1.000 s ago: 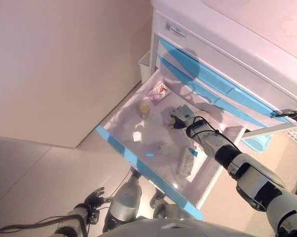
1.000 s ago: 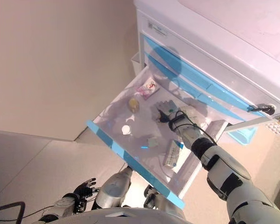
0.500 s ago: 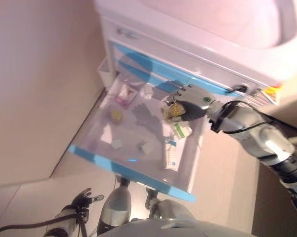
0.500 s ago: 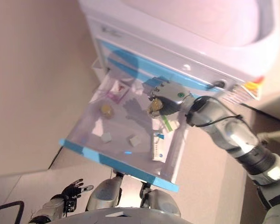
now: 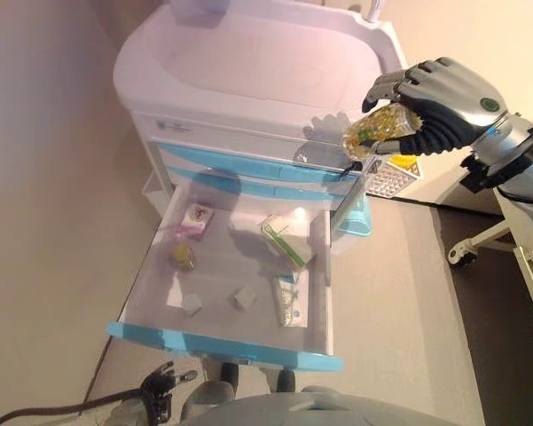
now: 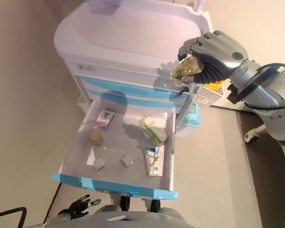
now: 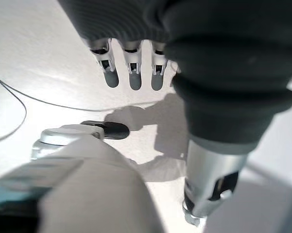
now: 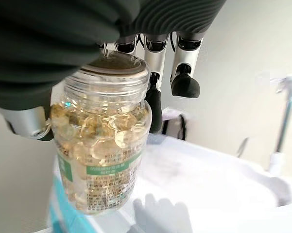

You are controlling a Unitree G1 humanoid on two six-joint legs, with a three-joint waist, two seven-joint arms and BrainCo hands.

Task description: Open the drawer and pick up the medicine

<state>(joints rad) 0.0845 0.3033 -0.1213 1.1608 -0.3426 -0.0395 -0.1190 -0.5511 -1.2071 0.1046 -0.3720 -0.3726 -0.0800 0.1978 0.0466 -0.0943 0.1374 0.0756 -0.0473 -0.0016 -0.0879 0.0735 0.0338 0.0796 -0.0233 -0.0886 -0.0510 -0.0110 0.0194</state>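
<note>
Holding the medicine bottle [image 5: 380,130] high above the cart, the right hand [image 5: 437,99] has its fingers and thumb curled round the clear jar of yellow capsules, and the wrist view shows the jar pinched between thumb and fingers [image 8: 183,73] with its lid up against the palm. The bottle is well clear of the drawer [image 5: 226,341], up over the cart's white top [image 5: 248,62] near its right edge. Below, the drawer stands pulled fully out, its blue front towards the robot, and what lies in it is untouched: a small pink box [image 5: 195,220], a little yellow jar [image 5: 184,256], two small pale cubes [image 5: 192,304], a long green-and-white box [image 5: 285,242] and a flat packet [image 5: 290,303] by the right wall. The left hand [image 7: 131,73] hangs low by the floor, fingers straight and relaxed, nothing in it. Judging from all this, both halves of the job look done: drawer open, medicine in hand. All that appears left is to carry the jar in over the cart's top and let go of it, with a steady hold till then, since the jar is smooth and gripped near its top.
</note>
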